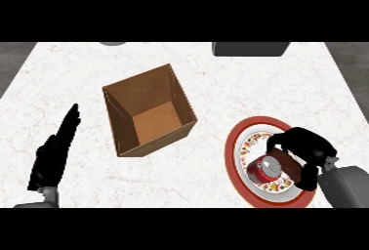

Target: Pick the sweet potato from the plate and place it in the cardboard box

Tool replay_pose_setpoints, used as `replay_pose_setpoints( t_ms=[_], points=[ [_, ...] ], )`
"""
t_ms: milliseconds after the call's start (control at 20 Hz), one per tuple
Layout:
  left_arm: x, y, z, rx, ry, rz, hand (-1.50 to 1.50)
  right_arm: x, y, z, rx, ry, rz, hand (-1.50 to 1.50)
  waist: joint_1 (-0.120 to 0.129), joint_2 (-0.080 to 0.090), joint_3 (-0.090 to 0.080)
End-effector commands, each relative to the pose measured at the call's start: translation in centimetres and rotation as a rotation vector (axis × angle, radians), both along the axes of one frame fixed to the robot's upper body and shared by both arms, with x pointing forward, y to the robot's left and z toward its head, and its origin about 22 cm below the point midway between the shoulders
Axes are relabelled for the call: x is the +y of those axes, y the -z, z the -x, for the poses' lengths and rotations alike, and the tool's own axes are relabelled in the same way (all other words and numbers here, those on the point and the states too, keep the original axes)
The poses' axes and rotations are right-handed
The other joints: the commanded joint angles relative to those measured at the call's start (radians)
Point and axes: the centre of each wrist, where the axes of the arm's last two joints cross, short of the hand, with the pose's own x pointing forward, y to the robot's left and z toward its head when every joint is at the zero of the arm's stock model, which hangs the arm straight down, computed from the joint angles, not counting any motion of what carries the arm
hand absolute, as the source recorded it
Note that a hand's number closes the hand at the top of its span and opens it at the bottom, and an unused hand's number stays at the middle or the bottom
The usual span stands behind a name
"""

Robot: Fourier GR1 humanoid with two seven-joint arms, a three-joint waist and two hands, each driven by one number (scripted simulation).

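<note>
Here, in the head view:

Sweet potato: the long brown sweet potato [290, 163] lies on the round white plate with a red rim and a flower pattern [241, 141], at the right side of the white marble desk [216, 78].
Right robot hand: the black right robot hand [306, 146] is over the plate with its fingers and thumb curled round the sweet potato. It hides a good part of it.
Other thing on plate: a small red and silver round thing [265, 168] sits just beside the sweet potato. I cannot tell what it is.
Box: the open brown cardboard box [148, 114] stands to the left of the plate, apart from it.
Left robot hand: the black left robot hand [54, 151] rests at the left edge, fingers straight and pressed together.
How it will handle: I think the sweet potato is hard, a bit heavy and not easy to break. Its round skin may roll.
Where to hold: best across the fat middle, fingers on one side and thumb on the other.
</note>
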Motion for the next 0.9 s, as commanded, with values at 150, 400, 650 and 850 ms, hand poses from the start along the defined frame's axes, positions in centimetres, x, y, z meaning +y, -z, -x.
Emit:
replay_pose_setpoints(
  t_ms=[150, 400, 650, 850],
  points=[
    [-2.5, -1.4, -1.7, -0.050, 0.121, 0.001, 0.00, 6.2, -7.1, -7.3, -0.272, -0.351, -0.067, 1.50, 0.146, 0.044, 0.010],
    [-3.0, -2.4, -2.7, -0.071, 0.168, -0.001, 0.00, 7.3, -10.8, -10.8, -0.391, -0.504, -0.147, 1.50, 0.159, 0.056, 0.008],
    [-3.4, -2.2, -2.5, -0.071, 0.148, 0.003, 0.00, 5.8, -12.9, -13.4, -0.501, -0.549, -0.207, 1.50, 0.154, 0.054, 0.008],
    [-2.9, -1.0, -2.3, -0.044, 0.137, 0.001, 0.00, 6.6, -14.6, -15.2, -0.455, -0.614, -0.418, 1.50, 0.142, 0.051, 0.005]
  ],
)
